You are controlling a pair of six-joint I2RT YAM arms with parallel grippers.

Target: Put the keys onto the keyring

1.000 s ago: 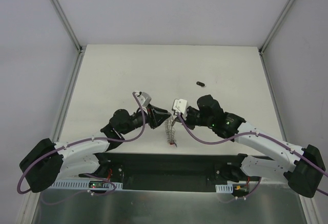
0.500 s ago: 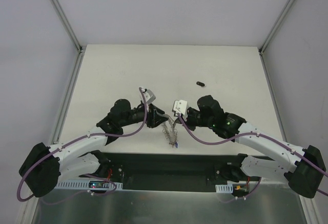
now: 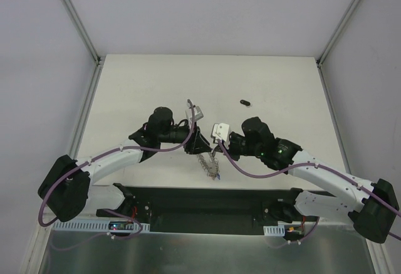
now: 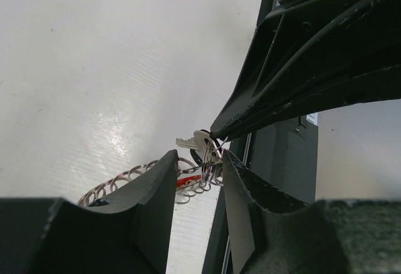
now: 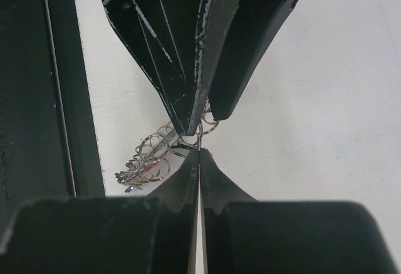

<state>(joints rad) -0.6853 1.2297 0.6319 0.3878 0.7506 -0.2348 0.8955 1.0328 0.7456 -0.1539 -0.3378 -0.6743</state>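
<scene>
- My right hand (image 5: 199, 156) is pressed fully together, its tips nipping a thin wire loop at one end of the keyring (image 5: 152, 152).
- From that pinch the keyring trails away as a string of silvery wire loops, running toward the near edge of the tabletop (image 3: 156, 86). I cannot tell whether its loose end rests on the surface.
- My left hand (image 4: 199, 158) comes at the keyring from the opposite side and meets my right hand nearly tip to tip, just beside the pinched loop.
- Its fingers (image 4: 156, 189) stand a little apart, and loops of the keyring show in the narrow gap between them. I cannot tell whether the fingers press on those loops.
- In my left wrist view a small silver key-shaped piece (image 4: 200, 143) sits among the keyring's loops, right at the tip of my right hand.
- A red tag (image 4: 188, 182) lies in the keyring's bundle just below that silver piece.
- One black key (image 3: 245, 103) lies on the tabletop, well apart from the keyring, beyond it and a little to the right, touching neither hand.
</scene>
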